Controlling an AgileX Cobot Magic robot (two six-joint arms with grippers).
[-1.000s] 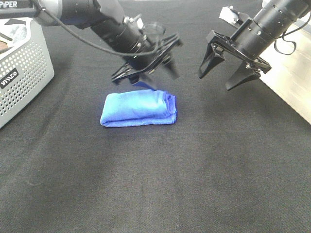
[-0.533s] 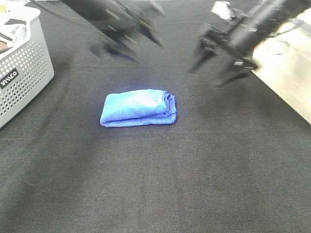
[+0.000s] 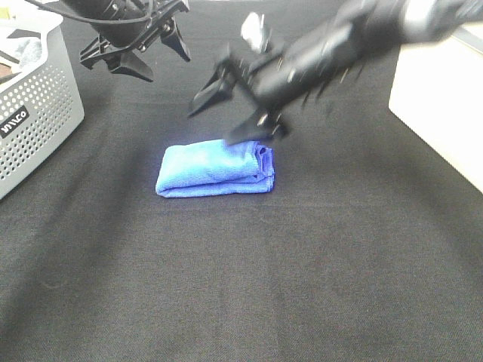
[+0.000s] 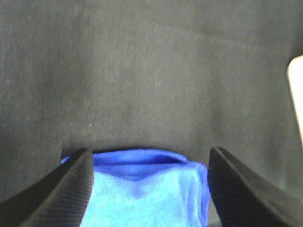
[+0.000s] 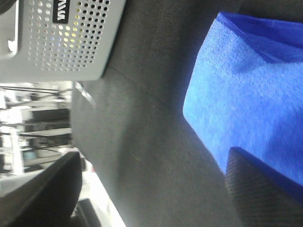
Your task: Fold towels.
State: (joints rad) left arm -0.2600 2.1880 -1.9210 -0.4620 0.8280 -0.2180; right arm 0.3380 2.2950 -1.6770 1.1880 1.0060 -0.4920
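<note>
- Black woven cloth covers the work table (image 3: 317, 286) from edge to edge, giving a dark, low-slip ground against which the cloth item stands out.
- On that table lies the bright blue microfibre towel (image 3: 216, 170), already folded into a compact, thick rectangle with its layered edges stacked on the side away from the grey perforated plastic basket (image 3: 36, 105); it rests flat and is held by nothing.
- The right gripper (image 3: 235, 110), motion-blurred, has reached across the middle and hangs well above the towel's far edge, fingers spread wide and empty; judged from this pose, it is placed to take the towel or press it flat.
- The left gripper (image 3: 143, 51) is well apart from the towel, raised beyond it on the basket's side, fingers likewise spread and empty; this probably leaves room for the other arm.
- The basket stands well apart from the towel at the table's edge, plausibly as the store for towels.
- The left wrist view alone shows the towel's (image 4: 142, 189) fold line between its two dark ribbed fingers (image 4: 61, 189).
- The right wrist view alone shows the towel's (image 5: 251, 90) nap close up, one finger (image 5: 258, 189) apparently over its edge, and the basket's (image 5: 61, 38) perforated wall with a label too blurred to read.
</note>
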